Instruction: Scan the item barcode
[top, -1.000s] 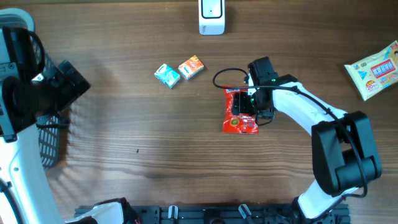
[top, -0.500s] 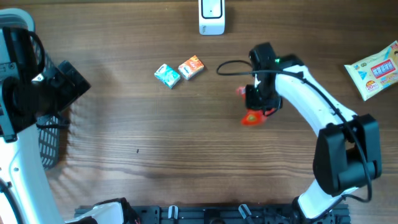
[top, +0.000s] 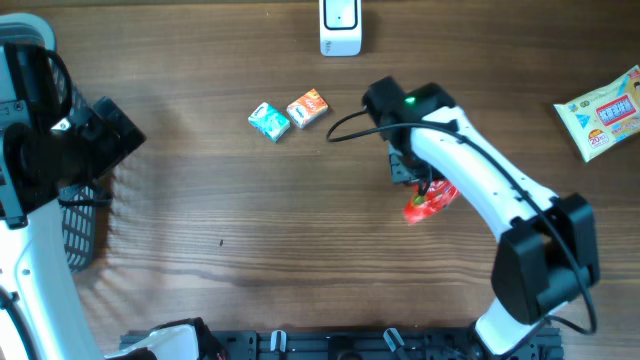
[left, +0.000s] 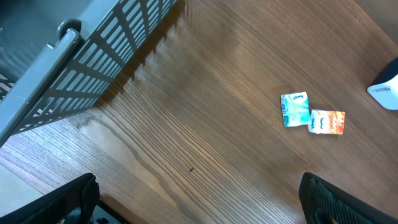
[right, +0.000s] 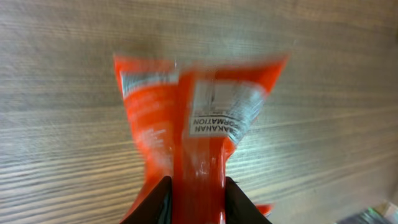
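The right gripper is clamped on one end of the red pouch, its two fingers pinching the creased foil between them. The rest of the pouch fans out over the wood grain, blurred, with a white printed label panel facing the wrist camera. A second ago this pouch lay flat on the bench beneath the gripper. Now it is bunched up and seen nearly edge-on from overhead, a little further toward the near right, and the right arm's wrist has swung round to the left above it. The teal box and the orange box sit touching, well to the left, where they were before. The white scanner at the far edge and the wipes pack at the right have not shifted either. The left gripper hangs with its fingers wide apart near the basket, holding nothing, unchanged.
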